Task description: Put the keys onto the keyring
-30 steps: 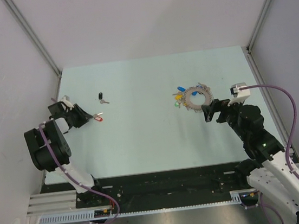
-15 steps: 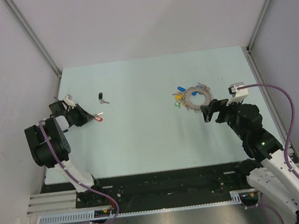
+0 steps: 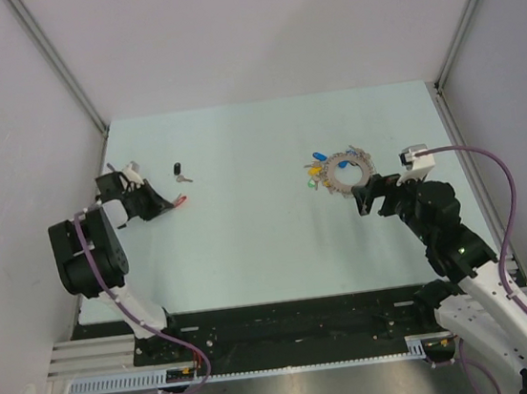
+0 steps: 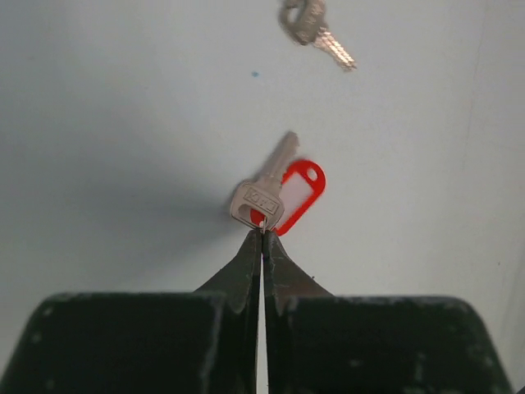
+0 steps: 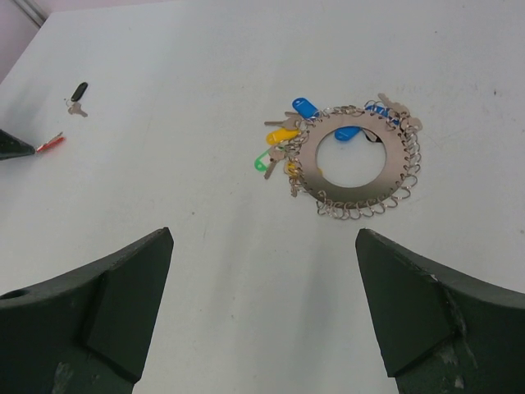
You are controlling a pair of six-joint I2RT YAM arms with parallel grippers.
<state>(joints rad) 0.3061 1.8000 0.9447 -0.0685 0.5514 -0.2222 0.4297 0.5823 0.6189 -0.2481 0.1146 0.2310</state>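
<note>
Right claw (image 5: 264, 238), lower right of the overhead view: jaws spread as wide as they go, nothing in them, high over the table (image 3: 269, 244) just short of the keyring (image 5: 353, 160). Probably placed there to steady the ring. The ring lies flat, right of centre, with keys fringing its rim.

Left claw (image 4: 262, 236), left edge of the overhead view: fingers pressed fully together, tips pinching the red key (image 4: 257, 205) at the edge of its metal head. Thin grip, presumably to leave the hole free for threading.

Beyond it, upper left: a black key (image 3: 177, 169) lies loose, well apart from the ring.
</note>
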